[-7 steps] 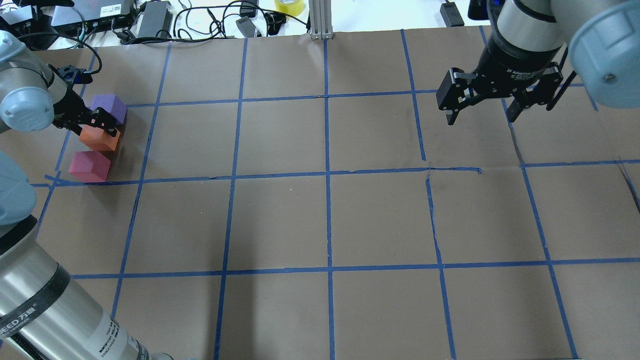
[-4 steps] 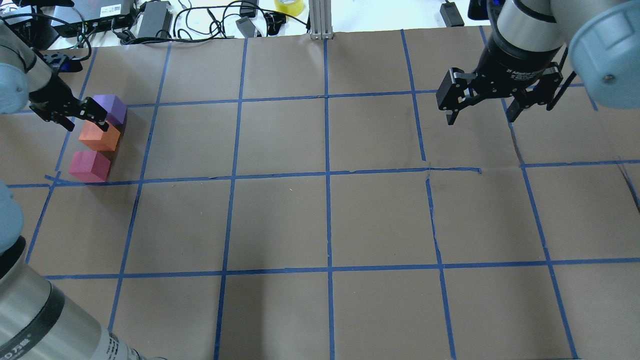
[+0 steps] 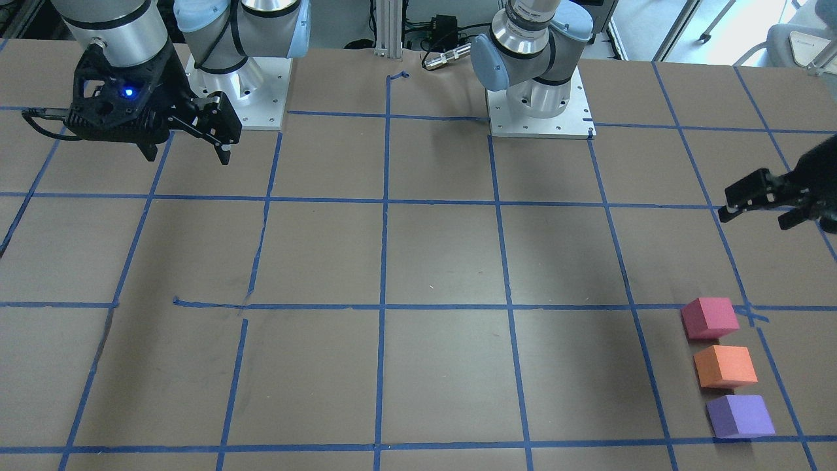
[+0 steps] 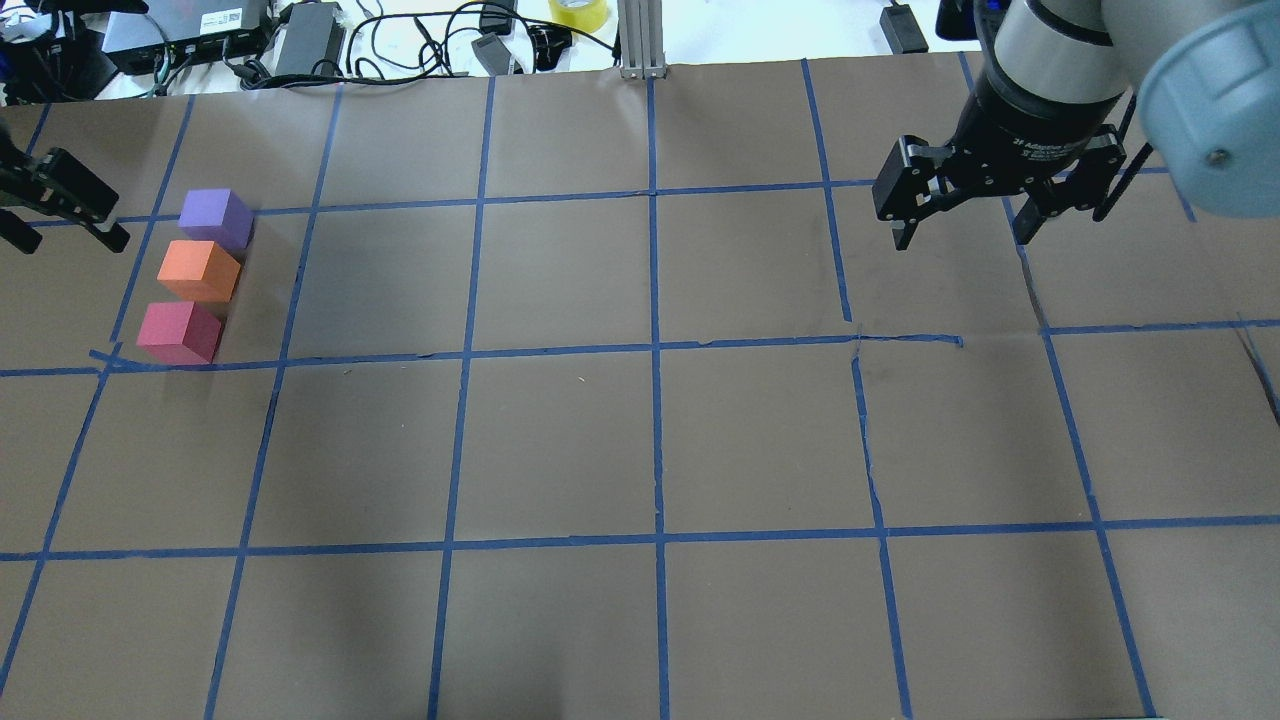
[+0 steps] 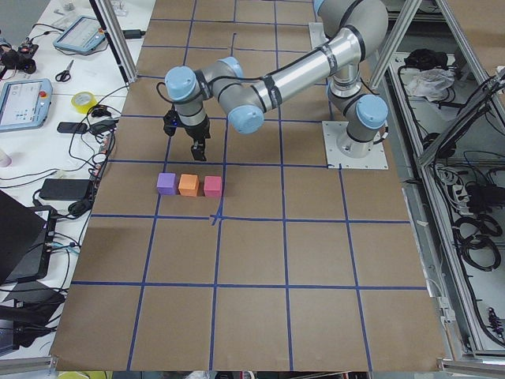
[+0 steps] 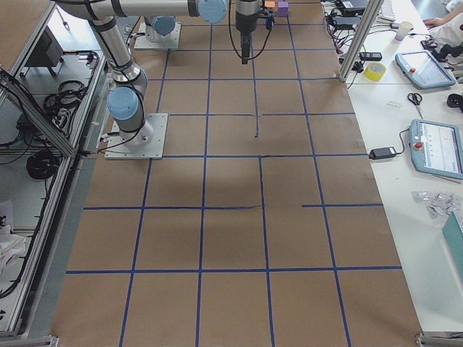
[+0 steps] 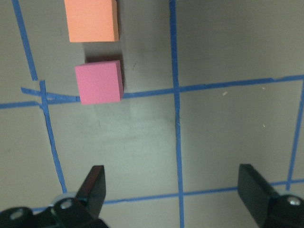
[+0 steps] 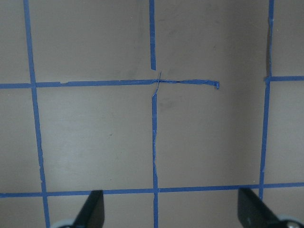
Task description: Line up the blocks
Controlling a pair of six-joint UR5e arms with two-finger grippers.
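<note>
Three blocks lie in a short row with small gaps near the table's left edge: purple [image 4: 215, 218], orange [image 4: 198, 270], pinkish-red [image 4: 178, 332]. They also show in the front view as pinkish-red [image 3: 709, 318], orange [image 3: 724, 366] and purple [image 3: 739, 416]. The left wrist view shows the orange block [image 7: 92, 20] and the pinkish-red block [image 7: 99, 81]. My left gripper [image 4: 75, 240] is open and empty, clear of the row on its outer side, and it also shows in the front view [image 3: 753, 219]. My right gripper [image 4: 962, 240] is open and empty, high over the far right.
Cables, power bricks and a yellow tape roll [image 4: 578, 12] lie beyond the table's far edge, beside an aluminium post [image 4: 640, 40]. Both arm bases [image 3: 539, 104] stand at the robot's side. Blue tape lines grid the brown paper.
My left gripper has pulled back from the orange block toward the table's left edge. The three blocks stay in their row. The right arm has not moved.
</note>
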